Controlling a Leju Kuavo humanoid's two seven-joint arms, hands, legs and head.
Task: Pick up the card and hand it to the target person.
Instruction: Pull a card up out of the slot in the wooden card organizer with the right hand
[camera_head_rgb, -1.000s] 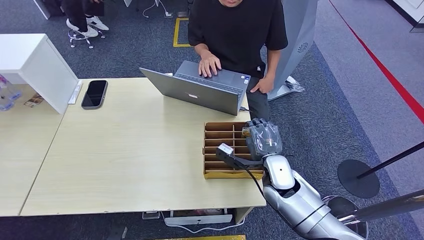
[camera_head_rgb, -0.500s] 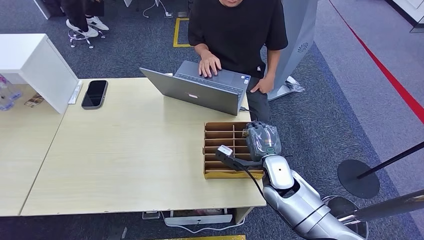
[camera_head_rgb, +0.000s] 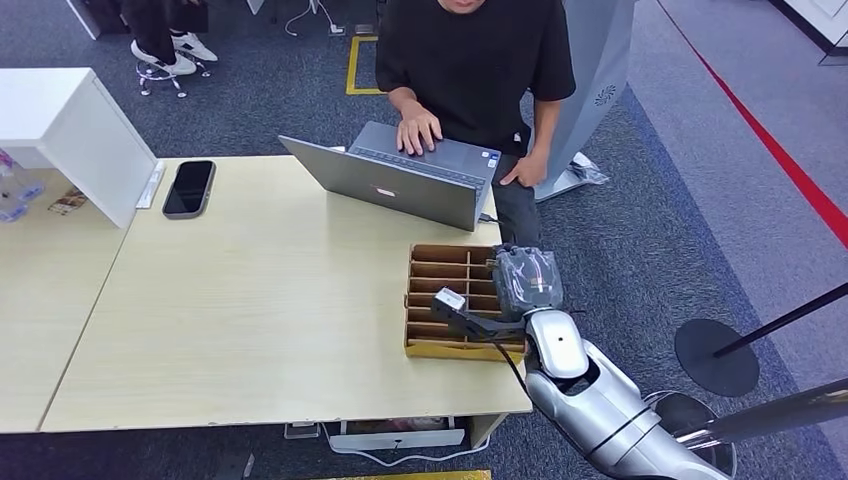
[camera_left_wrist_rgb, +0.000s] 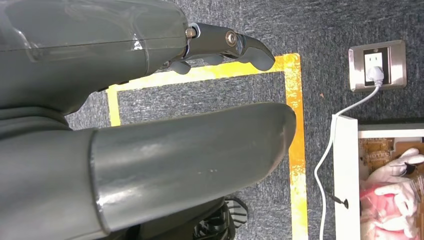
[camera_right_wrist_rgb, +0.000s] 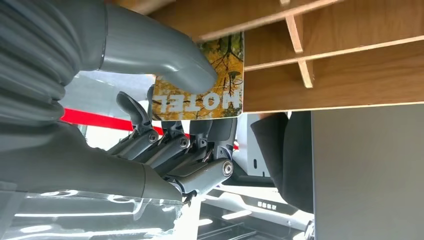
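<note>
The right arm comes up from below the table (camera_head_rgb: 250, 300) and bends so that the right hand (camera_head_rgb: 527, 280) sits over the far right corner of the brown box (camera_head_rgb: 437, 300). The back of the hand faces up. In the right wrist view, the thumb (camera_right_wrist_rgb: 165, 55) presses on one side of the card (camera_right_wrist_rgb: 207, 85) and the dark fingers (camera_right_wrist_rgb: 200, 145) curl in behind it, so the right hand grips the card. The card is at the edge of the box, next to its thin wooden walls. It shows yellow and orange leaves and the word HOTEL in white letters. The left hand (camera_left_wrist_rgb: 150, 125) hangs low over the dark carpet (camera_left_wrist_rgb: 210, 95) by a yellow line (camera_left_wrist_rgb: 295, 150). Its thumb and fingers are apart and it holds nothing. Just past the box, a person (camera_head_rgb: 470, 60) in a black shirt sits at the far side of the table with one hand on a grey laptop (camera_head_rgb: 400, 180). A black phone (camera_head_rgb: 189, 187) lies far from the box, near the other end of the table.
</note>
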